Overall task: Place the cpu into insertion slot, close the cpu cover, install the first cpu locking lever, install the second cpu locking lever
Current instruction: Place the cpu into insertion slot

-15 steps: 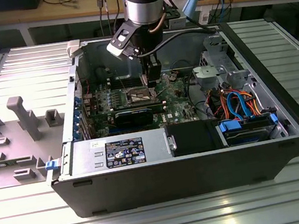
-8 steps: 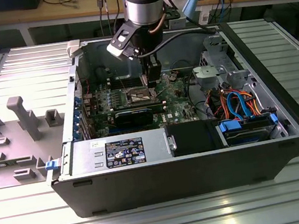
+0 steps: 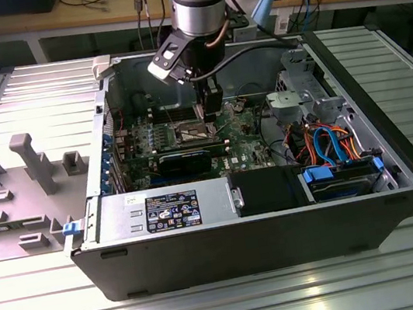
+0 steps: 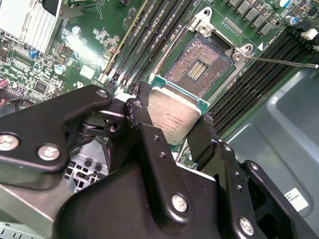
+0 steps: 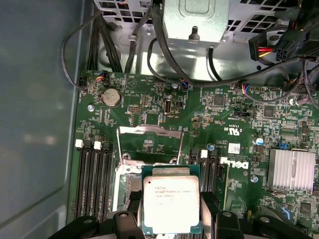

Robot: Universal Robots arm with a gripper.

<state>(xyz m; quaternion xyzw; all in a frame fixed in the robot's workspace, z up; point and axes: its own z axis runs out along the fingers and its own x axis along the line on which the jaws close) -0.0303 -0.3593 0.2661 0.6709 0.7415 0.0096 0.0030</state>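
Note:
My gripper [image 4: 172, 122] is shut on the cpu [image 4: 174, 115], a small square chip with a silver-grey top, its black fingers [image 4: 137, 107] pressing two opposite edges. The chip hangs just above the green board, beside the open insertion slot [image 4: 199, 67], whose gold contact field is bare. In the first wrist view the cpu [image 5: 171, 199] covers most of the insertion slot [image 5: 127, 186], and the cpu cover [image 5: 149, 132] stands swung up behind it. A thin locking lever [image 4: 279, 60] juts out from the socket corner. In the exterior view the gripper [image 3: 209, 111] is down inside the computer case, over the slot [image 3: 193, 132].
Black memory slots [image 4: 149, 40] run along both sides of the socket. A finned heatsink [image 5: 291, 169] and cables [image 5: 164, 55] lie near. The case wall [image 5: 35, 124] stands close on one side. A power supply [image 3: 164, 209], drive cage [image 3: 340, 177] and a grey fixture [image 3: 27, 164] surround the board.

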